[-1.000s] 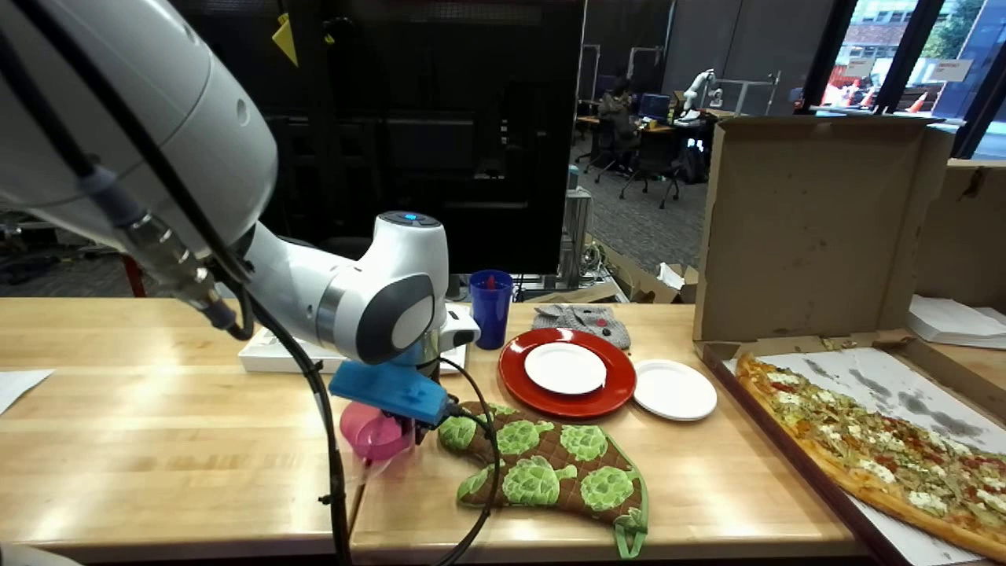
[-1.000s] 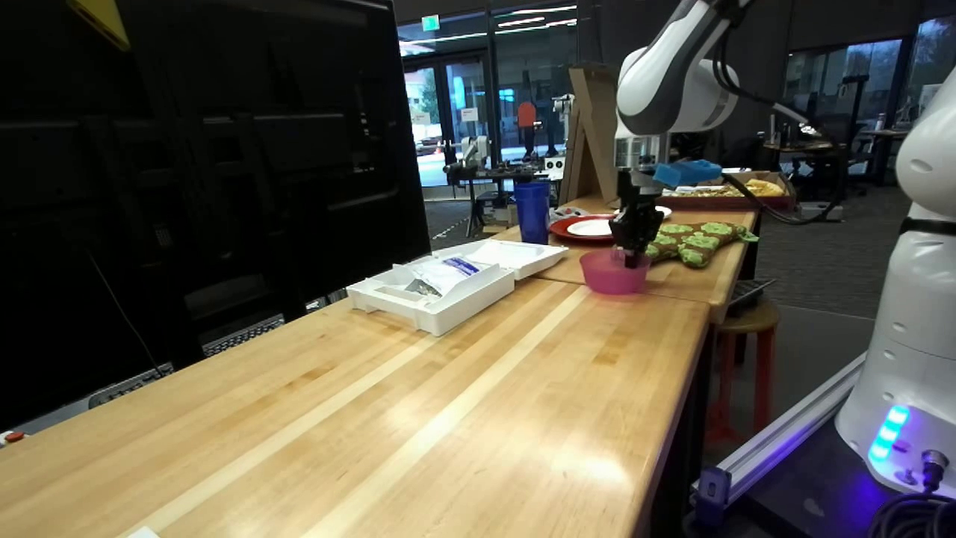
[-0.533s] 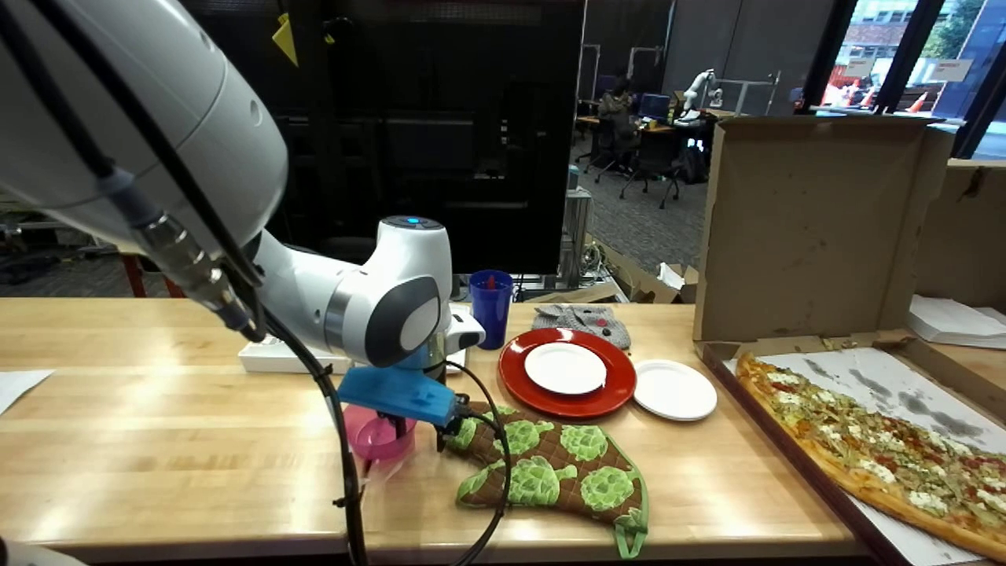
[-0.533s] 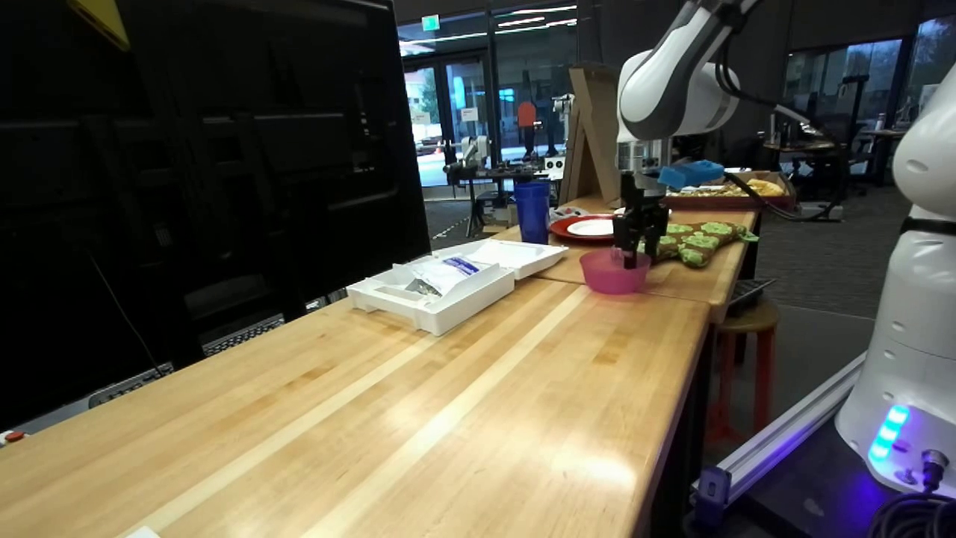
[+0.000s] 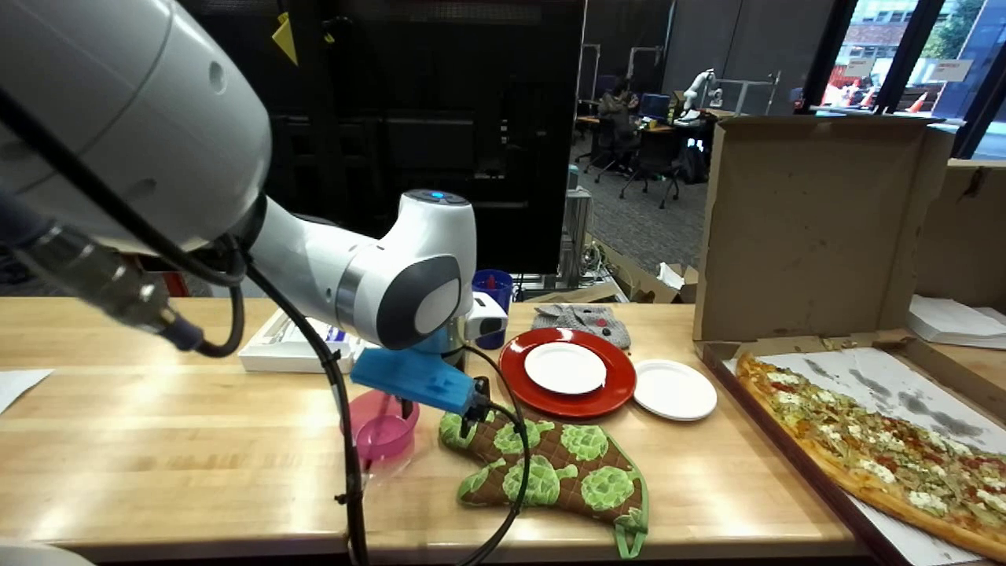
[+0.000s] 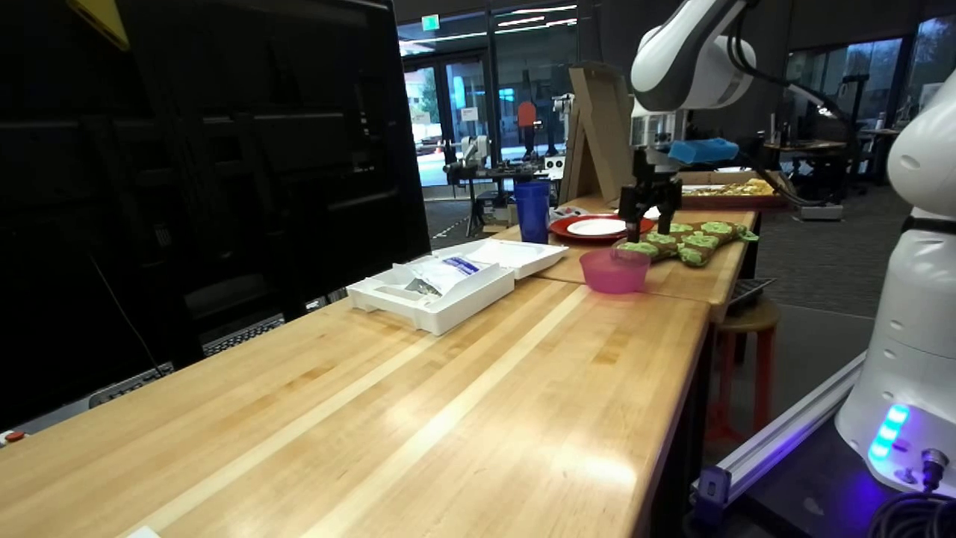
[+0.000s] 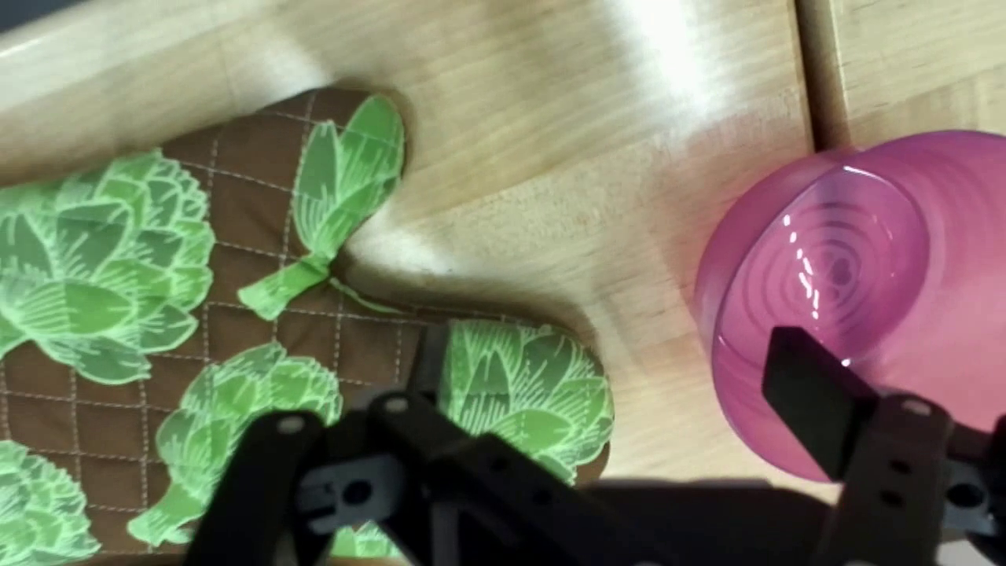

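Hanging widely spread, the claw (image 7: 609, 354) has one side over the pink bowl (image 7: 896, 267), the other side over the artichoke-patterned oven mitt (image 7: 244, 330).

This is a robot lab: another white robot arm (image 5: 699, 83) stands far back, near chairs (image 5: 657, 149) and what may be a computer screen (image 5: 654, 106).

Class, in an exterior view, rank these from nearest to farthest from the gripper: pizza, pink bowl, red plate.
1. Pink bowl: lower left of the gripper in that view.
2. Red plate: to the right.
3. Pizza: far right.
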Robot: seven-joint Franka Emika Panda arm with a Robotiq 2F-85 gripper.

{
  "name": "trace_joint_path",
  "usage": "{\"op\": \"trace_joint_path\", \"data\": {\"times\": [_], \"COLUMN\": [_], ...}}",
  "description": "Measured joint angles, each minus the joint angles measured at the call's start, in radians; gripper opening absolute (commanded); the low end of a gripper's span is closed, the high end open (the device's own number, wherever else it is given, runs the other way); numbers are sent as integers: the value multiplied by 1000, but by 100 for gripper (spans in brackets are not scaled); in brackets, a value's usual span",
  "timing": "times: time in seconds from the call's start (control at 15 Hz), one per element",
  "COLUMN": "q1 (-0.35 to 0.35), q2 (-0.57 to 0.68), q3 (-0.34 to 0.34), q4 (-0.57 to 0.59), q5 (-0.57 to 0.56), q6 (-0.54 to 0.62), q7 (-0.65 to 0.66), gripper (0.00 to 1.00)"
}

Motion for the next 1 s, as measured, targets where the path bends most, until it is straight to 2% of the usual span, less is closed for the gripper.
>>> {"op": "trace_joint_path", "data": {"times": [0.27,0.47,0.73,1.0], "q1": [-8,-42,-80,-83], "q2": [-105,-117,-42,86], "q3": [-78,-127,-152,-144], "q4": [15,56,126,209], "q5": [76,127,190,249], "q6": [-50,-48,28,131], "q7": [-37,-21,70,199], "gripper": [100,100,100,100]}}
